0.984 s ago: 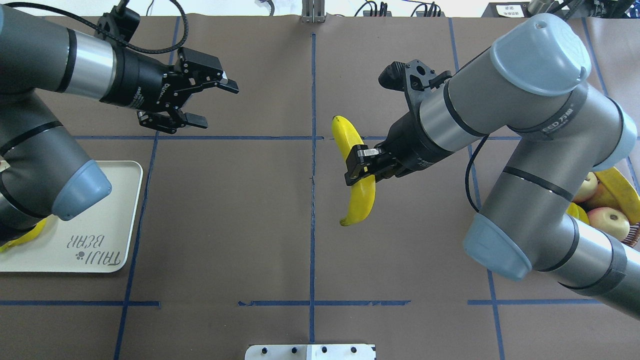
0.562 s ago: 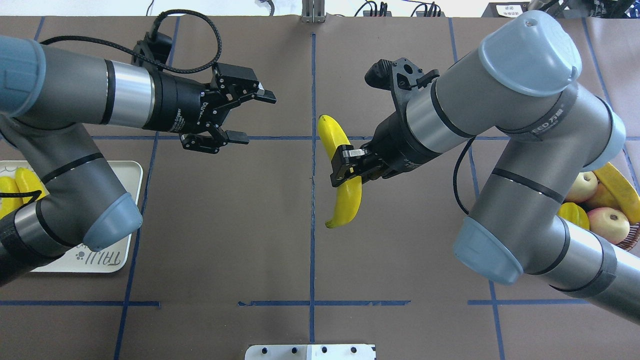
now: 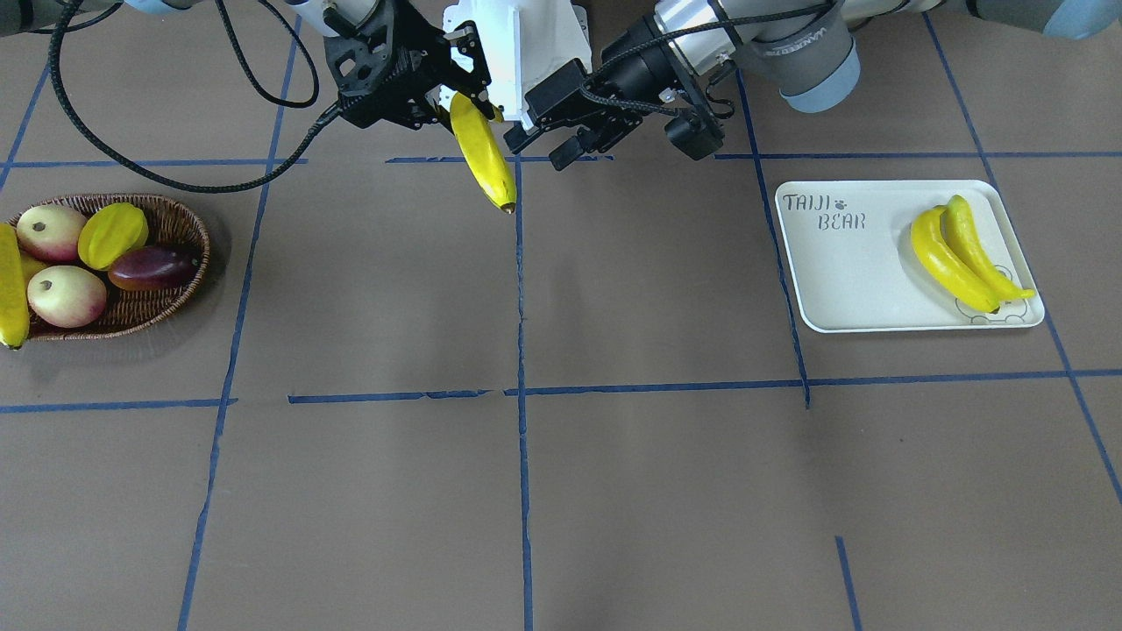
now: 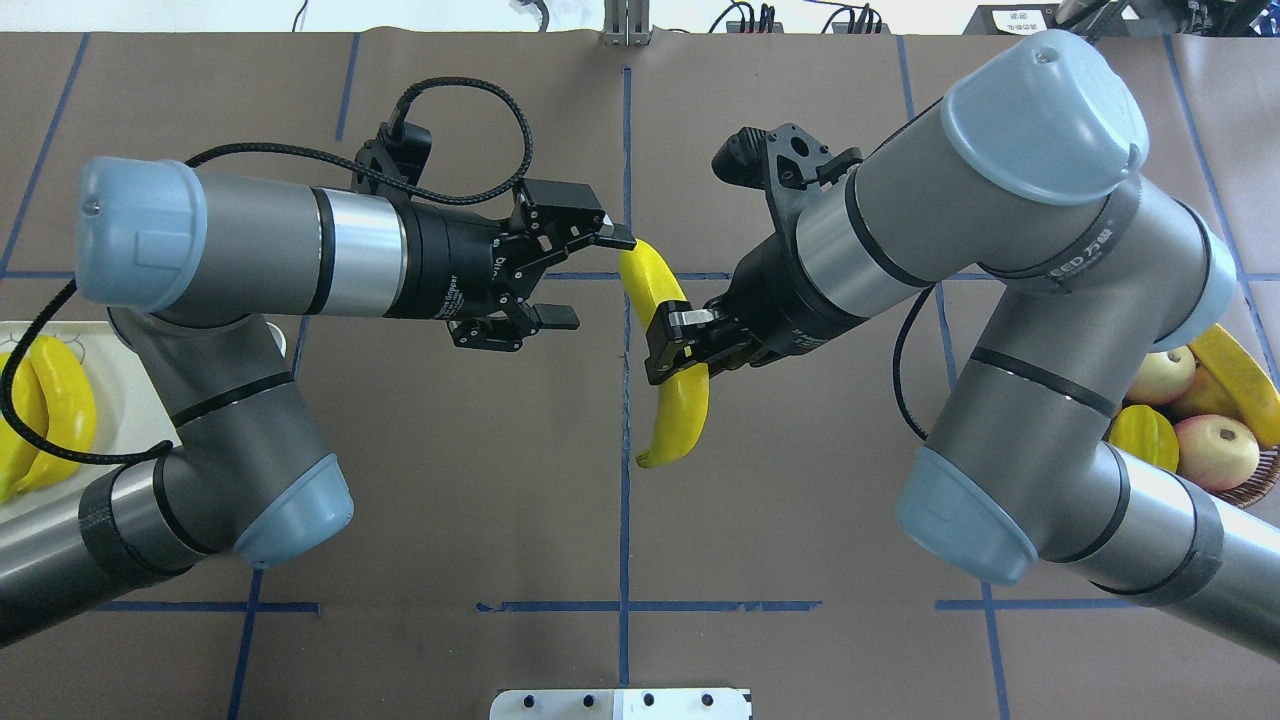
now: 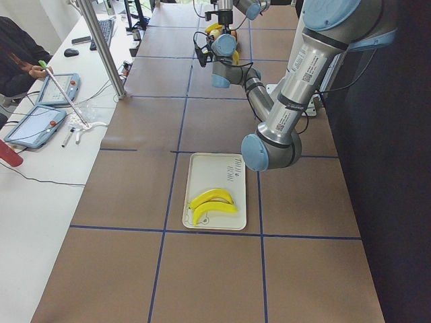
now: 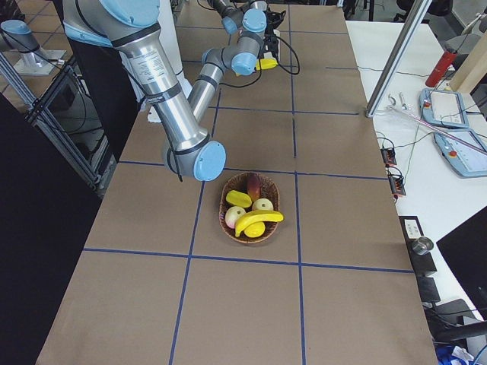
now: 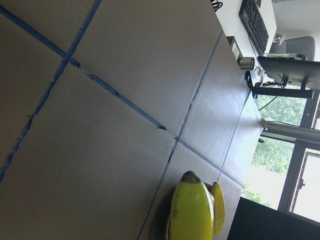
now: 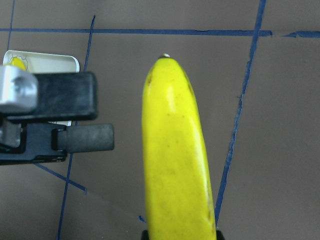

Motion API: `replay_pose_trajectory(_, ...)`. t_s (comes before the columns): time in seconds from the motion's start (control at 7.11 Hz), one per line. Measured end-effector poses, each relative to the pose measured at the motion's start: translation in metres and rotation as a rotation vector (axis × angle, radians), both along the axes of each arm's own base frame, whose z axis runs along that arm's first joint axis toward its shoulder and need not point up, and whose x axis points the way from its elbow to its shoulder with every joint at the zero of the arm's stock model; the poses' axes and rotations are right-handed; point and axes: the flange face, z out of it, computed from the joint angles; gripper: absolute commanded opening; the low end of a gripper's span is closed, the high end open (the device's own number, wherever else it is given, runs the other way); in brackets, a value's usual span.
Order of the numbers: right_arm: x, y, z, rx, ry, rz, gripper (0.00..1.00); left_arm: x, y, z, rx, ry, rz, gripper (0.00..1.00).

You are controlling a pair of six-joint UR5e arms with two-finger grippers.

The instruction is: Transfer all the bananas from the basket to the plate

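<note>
Overhead exterior view: 1 banana [image 4: 682, 405] is pinched at mid-length by the right hand [image 4: 678, 345] and held above the middle of the table [image 4: 450, 450]. The left hand [image 4: 598, 281] is spread wide just beside the banana's far end; whether they touch cannot be told. 2 bananas [image 3: 960, 254] are laid side by side on the plate [image 3: 841, 280] near the table's left edge. 1 fourth banana [image 3: 10, 289] is seen in the basket [image 3: 166, 302] at the right edge, among other fruit [image 3: 66, 295].
</note>
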Motion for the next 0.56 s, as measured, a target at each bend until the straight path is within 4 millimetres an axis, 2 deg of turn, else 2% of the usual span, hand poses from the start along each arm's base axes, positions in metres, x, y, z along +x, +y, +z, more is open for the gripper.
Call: replay_pose_trajectory(0.56, -0.004, 0.015, -0.009, 0.010, -0.020, -0.024, 0.00, 0.013, 0.003, -0.001, -0.002, -0.003, 0.010, 0.99)
